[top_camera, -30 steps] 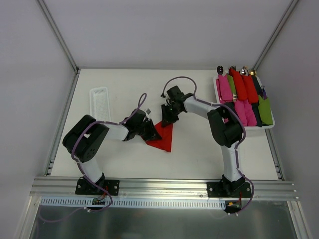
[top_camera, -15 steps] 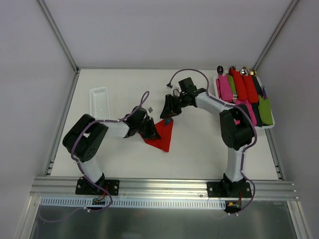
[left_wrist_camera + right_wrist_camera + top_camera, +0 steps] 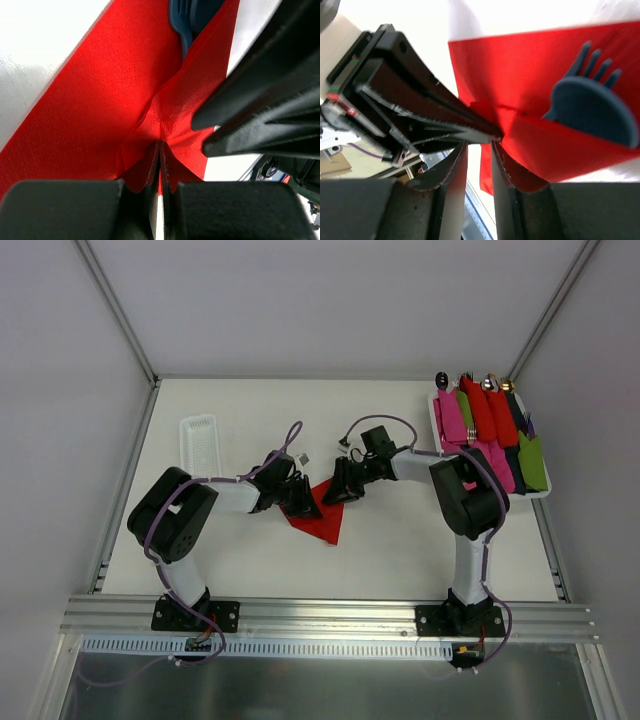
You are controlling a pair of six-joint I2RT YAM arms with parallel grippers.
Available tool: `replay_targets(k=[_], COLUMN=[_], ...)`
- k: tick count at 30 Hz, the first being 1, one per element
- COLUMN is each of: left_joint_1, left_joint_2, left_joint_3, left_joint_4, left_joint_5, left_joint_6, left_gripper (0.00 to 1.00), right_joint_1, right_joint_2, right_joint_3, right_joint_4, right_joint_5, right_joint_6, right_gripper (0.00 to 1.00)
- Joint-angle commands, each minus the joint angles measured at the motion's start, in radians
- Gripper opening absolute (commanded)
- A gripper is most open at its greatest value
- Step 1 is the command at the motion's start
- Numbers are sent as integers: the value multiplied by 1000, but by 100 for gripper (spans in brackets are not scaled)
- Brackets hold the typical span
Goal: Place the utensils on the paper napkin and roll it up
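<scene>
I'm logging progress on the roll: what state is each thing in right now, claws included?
left claw: shut, pinching a fold of the paper napkin
right claw: slightly open, gripping nothing
paper napkin: one flap folded over, not yet rolled
blue fork: on the napkin, tines showing, handle under the flap
blue spoon: overlapping the fork, partly under the flap
rolled bundles: lying in the tray

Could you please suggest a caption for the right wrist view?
Left hand pinches the paper napkin folded over a blue fork and spoon, right hand open beside it.
</scene>
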Motion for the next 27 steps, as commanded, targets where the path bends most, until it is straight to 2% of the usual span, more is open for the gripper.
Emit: replay_targets(k=[1, 11, 19, 23, 27], left_joint_1=[16, 15, 16, 14, 15], left_joint_2=[44, 30, 27, 42, 19], left_joint_3=[-8, -10, -11, -25, -76], left_joint_4=[-94, -94, -95, -91, -33], left_joint_5=[-73, -60, -68, -94, -134], left_joint_6=[75, 99, 78, 23, -55], left_gripper=[0, 0, 0, 0, 0], right_joint_1=[2, 7, 14, 10, 10], right_joint_2=[13, 54, 59, -33, -191], right_joint_3=[-2, 26, 58, 73, 89], right_joint_4=[86, 4, -58, -142, -268], right_joint_5=[11, 129, 146, 192, 397], right_joint_6=[46, 31, -24, -83, -118], right_gripper=[29, 29, 29, 29, 29])
